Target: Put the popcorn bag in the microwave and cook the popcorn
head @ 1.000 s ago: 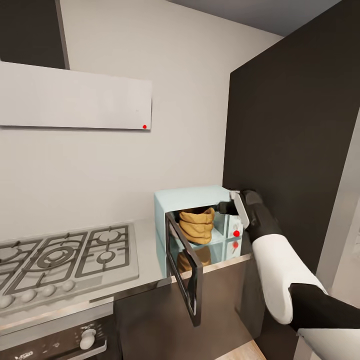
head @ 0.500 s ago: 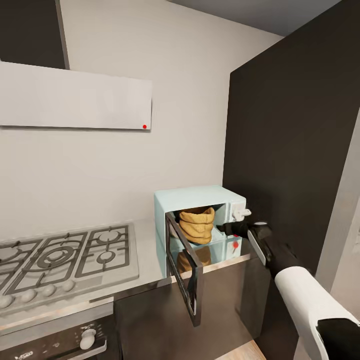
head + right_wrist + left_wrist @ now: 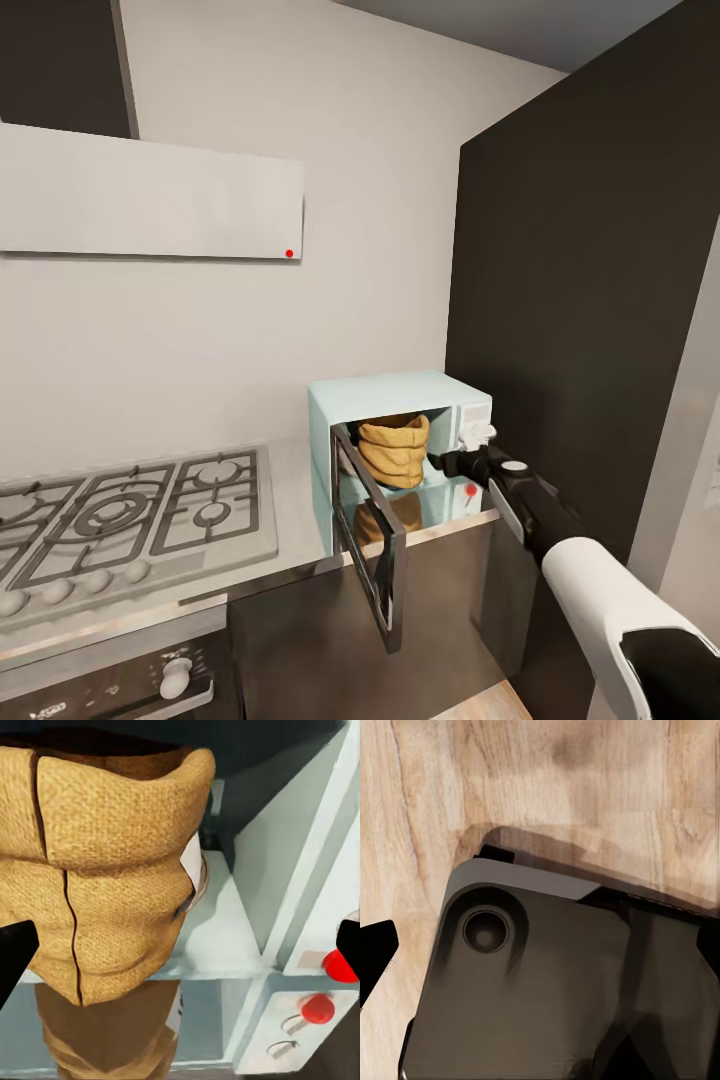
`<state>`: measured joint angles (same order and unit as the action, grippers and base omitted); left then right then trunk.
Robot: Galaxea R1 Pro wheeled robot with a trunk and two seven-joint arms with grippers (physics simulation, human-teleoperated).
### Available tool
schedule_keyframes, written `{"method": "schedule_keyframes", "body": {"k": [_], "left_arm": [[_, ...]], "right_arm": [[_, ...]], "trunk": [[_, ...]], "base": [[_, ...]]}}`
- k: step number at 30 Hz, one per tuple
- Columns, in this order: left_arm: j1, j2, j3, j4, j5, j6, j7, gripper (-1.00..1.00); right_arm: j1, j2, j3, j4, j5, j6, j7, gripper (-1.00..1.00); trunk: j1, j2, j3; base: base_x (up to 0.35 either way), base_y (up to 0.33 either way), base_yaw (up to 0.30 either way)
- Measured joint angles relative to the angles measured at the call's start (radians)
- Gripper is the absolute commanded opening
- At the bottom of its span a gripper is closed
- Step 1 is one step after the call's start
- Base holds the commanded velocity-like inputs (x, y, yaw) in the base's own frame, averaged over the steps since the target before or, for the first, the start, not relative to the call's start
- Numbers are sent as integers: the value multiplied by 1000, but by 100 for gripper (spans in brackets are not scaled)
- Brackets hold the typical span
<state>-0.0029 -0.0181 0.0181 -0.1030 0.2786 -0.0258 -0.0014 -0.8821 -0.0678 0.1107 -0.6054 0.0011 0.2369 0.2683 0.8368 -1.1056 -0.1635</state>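
Observation:
The pale mint-blue microwave [image 3: 385, 395] stands on the grey countertop [image 3: 296, 492] with its dark glass door [image 3: 372, 553] swung open toward me. Upright inside it sits the tan popcorn bag [image 3: 393, 450], large in the right wrist view as a burlap-like popcorn bag [image 3: 105, 885] on the microwave floor [image 3: 221, 945]. My right gripper [image 3: 446, 462] hovers open just in front of the cavity's right side, beside the white panel with its knob [image 3: 476, 434] and red button [image 3: 316, 1007]. Nothing is between the black fingertips [image 3: 15, 960]. The popcorn itself is hidden.
A grey gas hob [image 3: 130, 510] with black grates lies left of the microwave, an oven [image 3: 150, 680] below it and a white hood [image 3: 150, 200] above. A tall dark cabinet [image 3: 580, 300] rises right of the microwave. The left wrist view looks down on wood floor [image 3: 532, 787] and my dark base [image 3: 525, 997].
My right arm dropped from the top of the microwave's panel to mid-height in front of it, then edged left toward the open cavity. The bag and door stayed put.

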Motion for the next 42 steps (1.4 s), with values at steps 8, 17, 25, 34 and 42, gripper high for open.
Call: {"method": "schedule_keyframes", "body": {"k": [8, 17, 25, 34, 42], "left_arm": [[0, 0, 0, -4, 0, -5, 0, 100], [0, -1, 0, -4, 1, -6, 0, 100], [0, 0, 0, -4, 1, -6, 0, 100], [0, -3, 2, -5, 2, -5, 8, 100], [0, -3, 2, -5, 2, -5, 8, 100]], "right_arm": [[7, -12, -11, -25, 8, -7, 4, 100], [8, -19, -13, -44, 5, 28, -2, 100], [8, -19, -12, -75, 6, 158, -3, 100], [8, -18, -12, -76, 6, 162, -2, 100], [8, -16, -13, -76, 7, 161, -2, 100]], "trunk": [[0, 0, 0], [0, 0, -3], [0, 0, -13], [0, 0, -26], [0, 0, -37]], "base": [[0, 0, 0], [0, 0, 0], [0, 0, 0], [0, -61, 0], [0, -270, 0]]}}
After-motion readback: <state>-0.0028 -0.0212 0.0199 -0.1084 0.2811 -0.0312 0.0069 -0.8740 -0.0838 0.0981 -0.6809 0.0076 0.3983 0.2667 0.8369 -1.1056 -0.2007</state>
